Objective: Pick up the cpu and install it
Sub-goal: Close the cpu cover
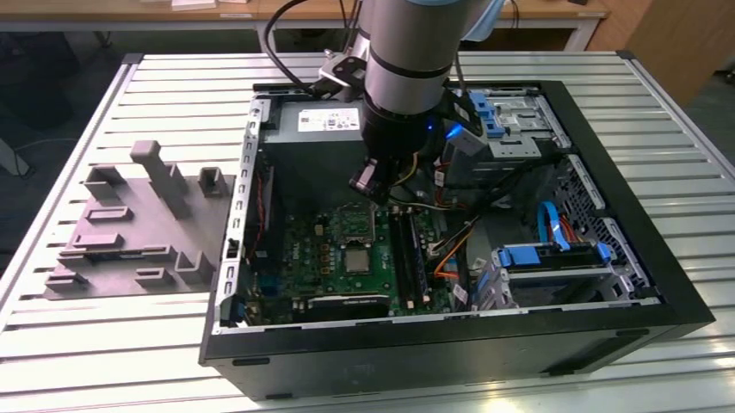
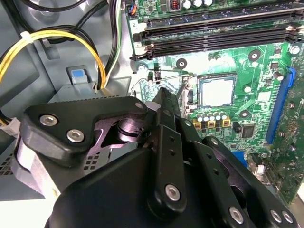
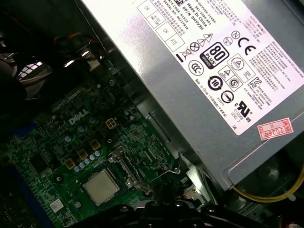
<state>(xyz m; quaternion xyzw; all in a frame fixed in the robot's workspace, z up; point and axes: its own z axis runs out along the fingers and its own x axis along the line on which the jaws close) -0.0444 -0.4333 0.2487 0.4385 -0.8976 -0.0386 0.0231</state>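
- Exterior view: tool [image 1: 370,191] low inside open computer case [image 1: 620,215], above green motherboard [image 1: 310,267].
- Cpu [image 2: 217,90] seated flat in socket, both wrist views [image 3: 101,186].
- Tool's open-or-closed state: closed.

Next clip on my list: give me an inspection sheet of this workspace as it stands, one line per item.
Surface: slatted metal table, bearing an open computer case.
Job's things: cpu lies flat in the socket on the green motherboard; seen in both wrist views, also at.
Clutter: grey moulded fixture block on the table at the exterior view's left of the case.
Claw: claw hangs inside the case above the board, beside the socket, apart from the cpu; it is shut.
Cables: yellow and black wire bundle by the grey power supply box; blue cables near the drive cage.
Surroundings: wooden bench behind the table.
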